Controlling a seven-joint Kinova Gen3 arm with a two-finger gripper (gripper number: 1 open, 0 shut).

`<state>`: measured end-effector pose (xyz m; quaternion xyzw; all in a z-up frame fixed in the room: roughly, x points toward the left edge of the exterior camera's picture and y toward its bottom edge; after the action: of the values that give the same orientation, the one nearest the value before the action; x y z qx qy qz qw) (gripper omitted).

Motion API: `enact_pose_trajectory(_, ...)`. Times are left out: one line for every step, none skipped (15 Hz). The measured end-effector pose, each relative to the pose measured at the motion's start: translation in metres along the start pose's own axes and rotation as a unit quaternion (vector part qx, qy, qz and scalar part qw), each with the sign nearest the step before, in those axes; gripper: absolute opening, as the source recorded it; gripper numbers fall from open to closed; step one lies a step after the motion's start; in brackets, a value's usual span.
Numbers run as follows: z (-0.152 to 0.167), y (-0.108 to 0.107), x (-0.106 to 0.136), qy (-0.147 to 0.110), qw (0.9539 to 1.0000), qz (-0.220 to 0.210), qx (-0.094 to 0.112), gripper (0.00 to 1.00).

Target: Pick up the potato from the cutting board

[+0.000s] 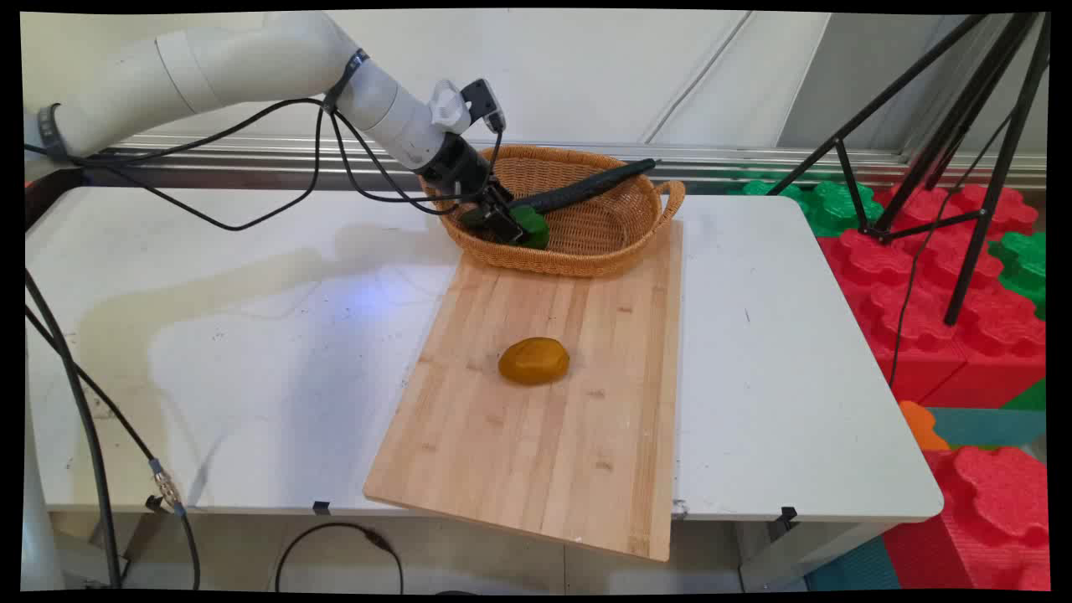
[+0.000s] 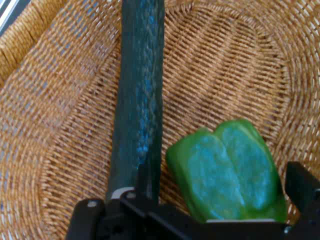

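Reaching down from the upper left of the main view, the white arm [image 1: 251,67] dips its gripper [image 1: 502,224] into the left part of a woven wicker basket [image 1: 641,226] that stands at the far end of a wooden cutting board [image 1: 544,402] on the white table [image 1: 251,335]. A green bell pepper [image 1: 533,226] lies against the gripper's tip, and a long dark cucumber [image 1: 586,188] leans across the basket with its far end jutting over the back rim. Nearer the camera, a yellow-brown potato-like lump [image 1: 533,361] sits alone around the middle of the board, well apart from the basket. Right of the table stand a black tripod [image 1: 963,151] and red and green foam blocks [image 1: 921,285]. Seen from the hand view, the gripper [image 2: 220,200] is open, with one finger [image 2: 148,177] to the left of the green bell pepper [image 2: 230,172] and the other at its right; the pepper lies between them on the wicker basket [image 2: 65,125] floor, and I cannot tell whether either finger touches it. The cucumber [image 2: 140,90] runs up the picture just beside the left finger
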<state>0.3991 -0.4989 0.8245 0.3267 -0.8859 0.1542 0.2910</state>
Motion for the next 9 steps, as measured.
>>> enact_pose_trajectory(0.0,-0.002,0.001,0.003,1.0,0.001,-0.001,1.0)
enact_pose_trajectory(-0.001,-0.002,0.002,0.004,1.0,0.002,-0.002,1.0)
enact_pose_trajectory(-0.002,-0.003,0.003,0.006,1.0,0.003,-0.003,1.0)
enact_pose_trajectory(-0.003,-0.004,0.003,0.008,1.0,0.005,-0.003,1.0)
enact_pose_trajectory(-0.005,-0.005,0.004,0.011,0.9999,0.006,-0.004,1.0)
enact_pose_trajectory(-0.008,-0.005,0.004,0.012,0.9999,0.008,-0.005,1.0)
enact_pose_trajectory(-0.012,-0.006,0.005,0.015,0.9998,0.01,-0.006,1.0)
enact_pose_trajectory(-0.016,-0.006,0.005,0.017,0.9998,0.011,-0.007,1.0)
enact_pose_trajectory(-0.021,-0.006,0.006,0.019,0.9997,0.013,-0.008,1.0)
